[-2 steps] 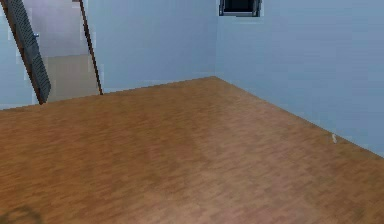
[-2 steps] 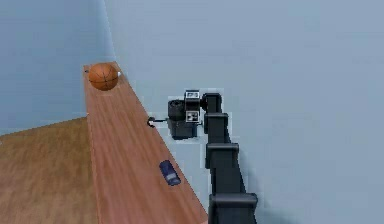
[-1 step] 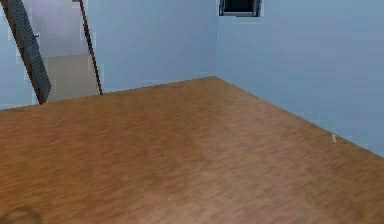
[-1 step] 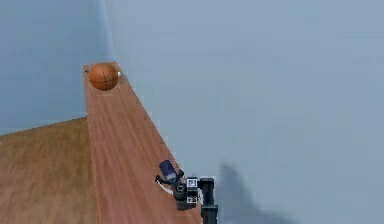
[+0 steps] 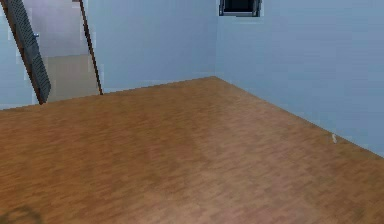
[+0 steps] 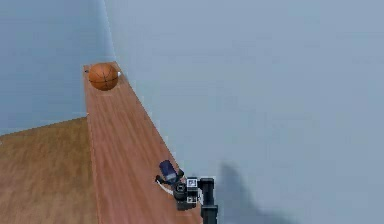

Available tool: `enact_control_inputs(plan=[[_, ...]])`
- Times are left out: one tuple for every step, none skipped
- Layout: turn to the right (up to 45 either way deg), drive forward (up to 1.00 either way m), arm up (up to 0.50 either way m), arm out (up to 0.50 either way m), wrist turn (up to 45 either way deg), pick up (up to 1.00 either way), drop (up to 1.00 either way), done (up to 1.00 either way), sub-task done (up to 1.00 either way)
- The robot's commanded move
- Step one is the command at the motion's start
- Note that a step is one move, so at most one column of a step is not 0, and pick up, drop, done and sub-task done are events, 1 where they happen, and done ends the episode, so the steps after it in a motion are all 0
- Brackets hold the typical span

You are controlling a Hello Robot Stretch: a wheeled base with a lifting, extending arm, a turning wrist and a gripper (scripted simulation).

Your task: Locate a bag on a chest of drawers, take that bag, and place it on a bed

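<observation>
With the gripper having what seems to be the bag between its fingers over the wooden furniture top, the robot is searching for the bed (its place cannot be told), so turning slowly toward the far-left door is looking wisest

Sparse room, wood and blue.
Orange basketball on the wooden furniture top, well beyond the gripper, up-left of it, in the corner of the blue wall. Forward view: open dark door, small dark window.
</observation>
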Motion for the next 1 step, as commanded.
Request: enact_control_inputs(plan=[[0.0, 0.00, 0.10, 0.00, 0.0, 0.00, 0.00, 0.00, 0.00]])
